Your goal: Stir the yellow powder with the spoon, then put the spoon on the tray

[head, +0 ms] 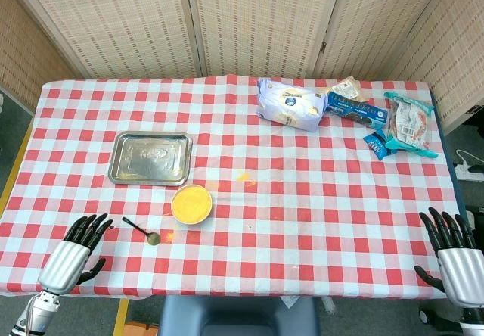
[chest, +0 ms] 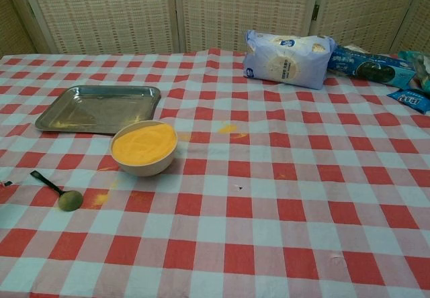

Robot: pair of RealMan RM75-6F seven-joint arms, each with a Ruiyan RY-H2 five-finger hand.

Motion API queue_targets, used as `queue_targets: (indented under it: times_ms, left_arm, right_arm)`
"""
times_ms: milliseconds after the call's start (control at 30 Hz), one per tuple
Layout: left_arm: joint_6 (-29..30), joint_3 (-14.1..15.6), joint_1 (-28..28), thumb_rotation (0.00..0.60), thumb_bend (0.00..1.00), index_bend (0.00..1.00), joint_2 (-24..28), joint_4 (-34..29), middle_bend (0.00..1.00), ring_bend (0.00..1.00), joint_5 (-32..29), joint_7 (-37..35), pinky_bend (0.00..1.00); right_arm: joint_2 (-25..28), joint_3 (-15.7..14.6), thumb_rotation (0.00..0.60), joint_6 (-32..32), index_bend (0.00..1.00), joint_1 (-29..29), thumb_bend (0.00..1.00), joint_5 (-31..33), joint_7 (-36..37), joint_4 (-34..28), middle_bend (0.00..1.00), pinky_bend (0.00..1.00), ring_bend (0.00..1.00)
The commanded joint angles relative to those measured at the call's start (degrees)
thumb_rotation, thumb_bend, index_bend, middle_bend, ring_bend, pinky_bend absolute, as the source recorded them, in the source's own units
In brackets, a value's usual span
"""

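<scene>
A bowl [head: 191,203] [chest: 144,148] of yellow powder stands on the checked cloth near the front left. A small dark-handled spoon [head: 141,230] [chest: 58,192] lies flat on the cloth left of the bowl, its scoop toward the front. Behind the bowl sits the empty metal tray [head: 150,158] [chest: 97,109]. My left hand [head: 76,251] hovers at the table's front left corner, fingers spread, a short way left of the spoon and holding nothing. At the front right edge my right hand [head: 454,253] is open too, far from everything. Neither hand shows in the chest view.
Spilled yellow powder [head: 243,175] [chest: 228,129] marks the cloth right of the bowl and by the spoon. A white snack bag [head: 290,105] [chest: 287,58], a dark blue packet [head: 355,111] [chest: 371,66] and other packets [head: 408,122] lie at the back right.
</scene>
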Motion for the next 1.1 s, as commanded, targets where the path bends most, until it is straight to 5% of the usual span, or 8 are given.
queue_targets:
  times_ms: [33,300,367,400,500,600,800,1100]
  left_arm:
    - [0.29,0.0,0.11,0.6,0.37,0.0,-0.08,-0.04,0.0,0.0,0.07,-0.09,0.09]
    - [-1.76,1.59,-0.68,0.6,0.37,0.0,0.3,0.43,0.03,0.01,1.91,2.42,0.15]
    - [-1.08,1.72,-1.04,0.6,0.37,0.0,0.21,1.14,0.23,0.19,3.54,3.6,0.42]
    - [-0.46,1.58,-1.18,0.6,0.37,0.0,-0.13,1.46,0.43,0.4,4.23,3.71,0.64]
    - [-1.91,2.56,-2.66,0.6,0.37,0.0,-0.88,3.13,0.92,0.88,6.41,2.54,1.0]
    - [-5.05,2.23,-4.26,0.6,0.38,0.08,-1.99,4.79,1.0,1.0,5.75,2.86,1.0]
    - [-7.94,0.61,-6.79,0.6,0.39,0.32,-5.34,9.04,1.0,1.0,4.05,0.05,1.0]
    - [-12.89,-1.65,-10.06,0.6,0.38,0.42,-8.08,11.7,1.0,1.0,0.56,2.48,1.0]
  right_arm:
    - [-0.02,-0.02,0.6,-0.13,0.0,0.04,0.03,0.09,-0.02,-0.06,0.0,0.0,0.0]
    - [0.33,-0.38,0.6,0.85,0.0,-0.18,0.03,-1.21,0.2,-0.32,0.0,0.0,0.0]
    - [0.44,-0.53,0.6,0.81,0.0,-0.18,0.03,-1.37,0.6,-0.39,0.0,0.0,0.0]
    - [0.44,-0.51,0.6,0.83,0.0,-0.2,0.03,-1.29,0.66,-0.39,0.0,0.0,0.0]
    - [0.29,-0.5,0.6,0.54,0.0,-0.09,0.03,-1.17,0.55,-0.38,0.0,0.0,0.0]
    - [0.04,-0.46,0.6,0.3,0.0,0.07,0.03,-1.18,0.15,-0.5,0.0,0.0,0.0]
    - [-0.54,-0.58,0.6,-1.63,0.0,0.59,0.03,-0.25,-1.54,-0.66,0.0,0.0,0.0]
    - [-1.06,-0.04,0.6,-3.26,0.0,1.1,0.03,1.88,-2.8,-0.96,0.0,0.0,0.0]
